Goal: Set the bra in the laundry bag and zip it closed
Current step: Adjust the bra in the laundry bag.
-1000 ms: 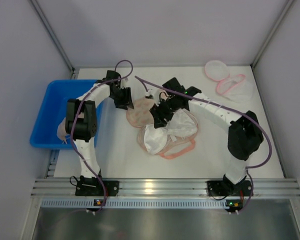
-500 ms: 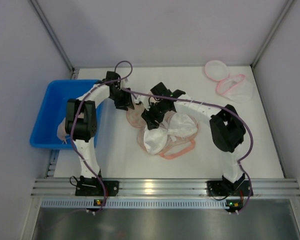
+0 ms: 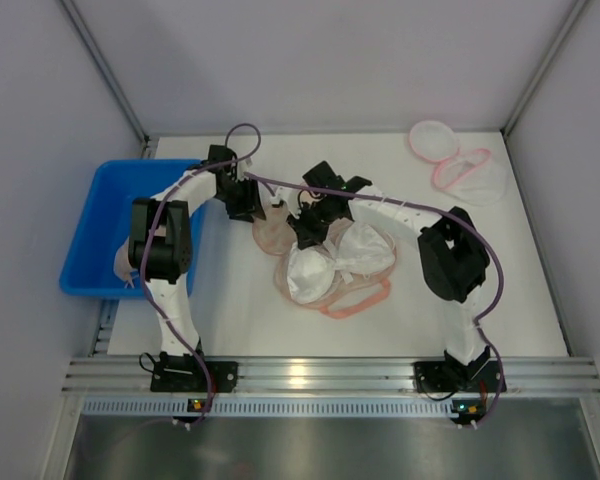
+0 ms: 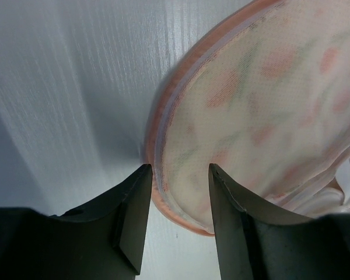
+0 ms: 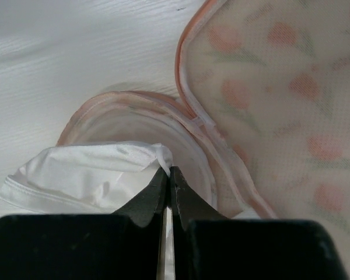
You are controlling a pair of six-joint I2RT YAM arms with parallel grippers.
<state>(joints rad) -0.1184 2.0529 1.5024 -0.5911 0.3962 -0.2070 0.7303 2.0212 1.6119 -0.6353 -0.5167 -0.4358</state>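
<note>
The laundry bag [image 3: 272, 228] is a round mesh pouch with a pink rim and tulip print, lying open mid-table. Its printed half [image 5: 280, 99] lies beside the lower half. The white bra [image 3: 315, 270] lies partly in that lower half and shows as crumpled white cloth [image 5: 87, 175]. My right gripper [image 3: 305, 232] is shut, pinching a tip of the bra at its fingertips [image 5: 169, 170]. My left gripper [image 3: 248, 205] sits at the bag's left edge. Its jaws [image 4: 179, 167] stand half apart at the curved rim [image 4: 163, 146].
A blue bin [image 3: 105, 215] stands at the left table edge with a pale cloth [image 3: 125, 262] at its near corner. Two more pink-rimmed mesh pouches [image 3: 430, 138] [image 3: 475, 175] lie at the back right. Purple cables loop over both arms.
My right gripper has swung left and down to the bag's opening and closed on the bra's edge; the bra has shifted slightly. The left gripper has stayed at the rim.
</note>
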